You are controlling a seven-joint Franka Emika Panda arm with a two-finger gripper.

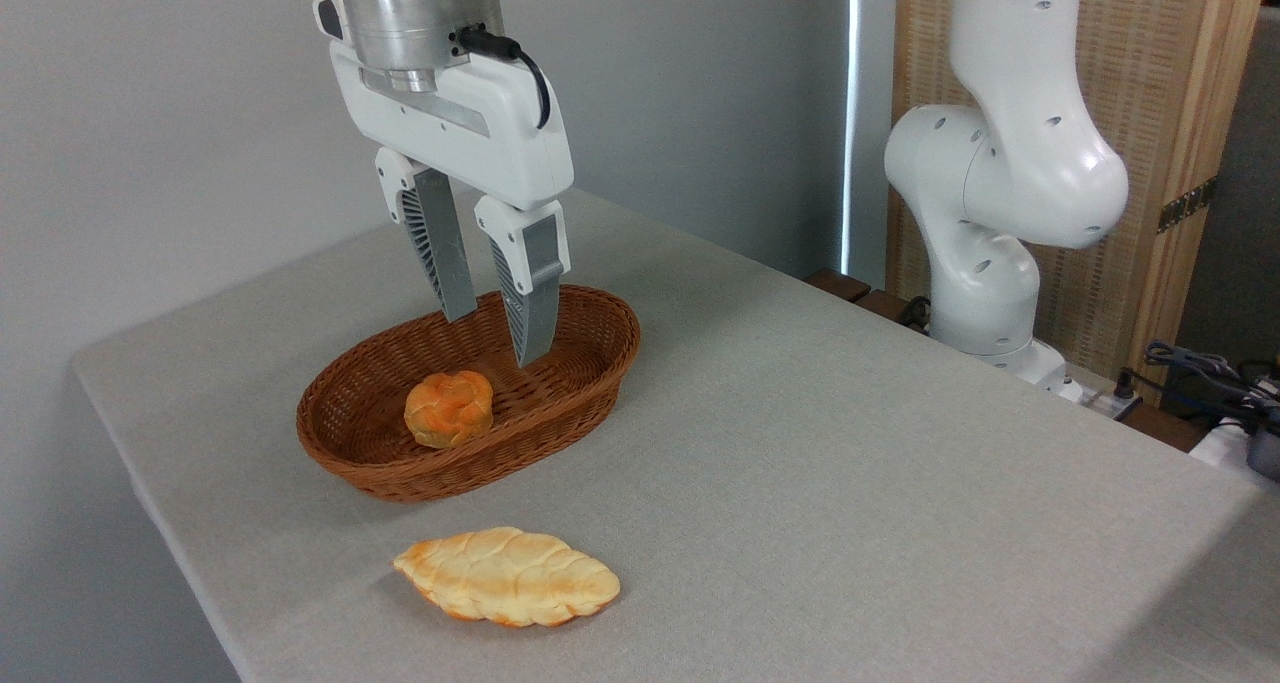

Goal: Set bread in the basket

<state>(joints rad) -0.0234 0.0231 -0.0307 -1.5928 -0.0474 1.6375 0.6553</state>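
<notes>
Pale golden braided leaf-shaped loaf (507, 576): unplaced, near table's front edge; reddish-brown oval wicker basket (580, 388) holds only an orange knotted bun (449, 408); gripper (492, 338) above, parted, empty.

Pale golden braided bread (507, 576) with browned orange edges; reddish-brown woven basket (560, 403); darker orange knotted bun (449, 408); plain grey table (850, 443); white gripper (495, 338) with ribbed grey fingers (447, 253).

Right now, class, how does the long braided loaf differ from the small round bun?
1. The braided loaf is long, flat and leaf-shaped with pointed ends; the knotted bun is small and round.
2. The loaf is pale golden with browned edges; the bun is darker orange.
3. The loaf lies on the table; the bun sits inside the wicker basket.
Both have braided crusts and lie ungripped.
</notes>
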